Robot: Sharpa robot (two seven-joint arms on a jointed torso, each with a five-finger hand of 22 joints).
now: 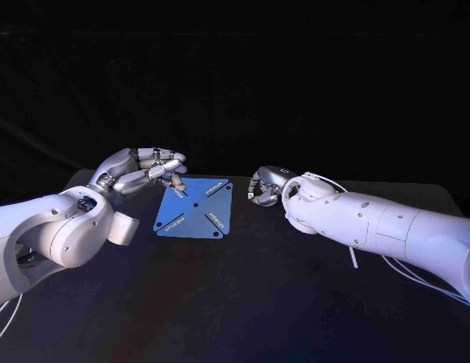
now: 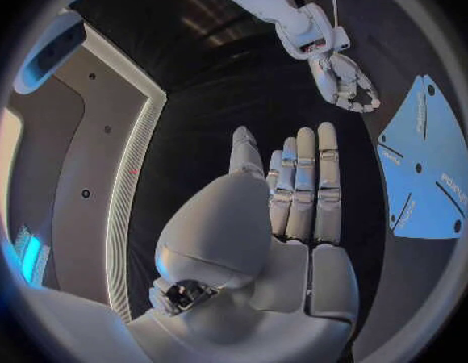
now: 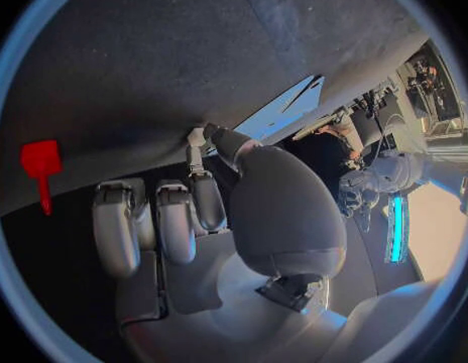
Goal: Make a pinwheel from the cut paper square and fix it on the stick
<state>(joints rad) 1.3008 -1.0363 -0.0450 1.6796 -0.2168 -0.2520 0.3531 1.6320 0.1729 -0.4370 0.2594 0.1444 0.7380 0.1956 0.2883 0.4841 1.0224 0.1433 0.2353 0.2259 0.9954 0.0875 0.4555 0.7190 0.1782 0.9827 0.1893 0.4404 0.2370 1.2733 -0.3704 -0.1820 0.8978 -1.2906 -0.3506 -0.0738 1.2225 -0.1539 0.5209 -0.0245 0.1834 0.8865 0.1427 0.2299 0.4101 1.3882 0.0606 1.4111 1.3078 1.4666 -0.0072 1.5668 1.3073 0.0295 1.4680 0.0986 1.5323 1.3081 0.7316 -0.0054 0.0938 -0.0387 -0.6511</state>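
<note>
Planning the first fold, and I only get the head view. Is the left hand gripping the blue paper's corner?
Observer: No. In the left wrist view the left hand holds nothing, fingers straight; the blue paper lies untouched beside it.
Operator: And the right hand?
Observer: The right hand holds nothing either, fingers loosely curled, clear of the paper.
Operator: Anything behind the right arm?
Observer: Yes, a red piece with a stem lies on the table past that hand's fingers.
</note>
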